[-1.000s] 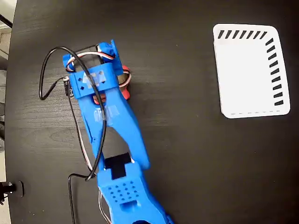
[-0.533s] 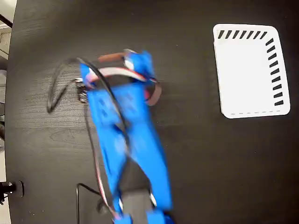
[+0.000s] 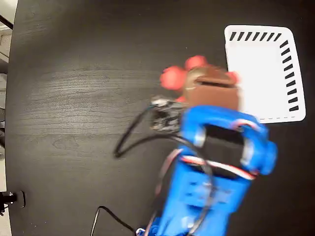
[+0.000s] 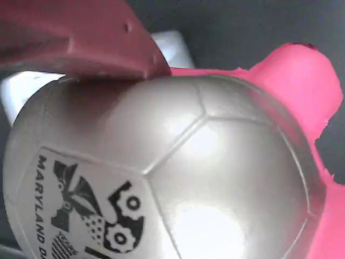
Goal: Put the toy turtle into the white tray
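While held in the closed hand [image 3: 209, 91], the toy turtle [image 3: 189, 73] just beside the white tray [image 3: 263, 73].

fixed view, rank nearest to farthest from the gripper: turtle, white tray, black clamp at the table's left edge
1. Toy turtle: held in the gripper, its pink legs sticking out up and left.
2. White tray: just right of the gripper, upper right of the table.
3. Black clamp: far lower left edge.
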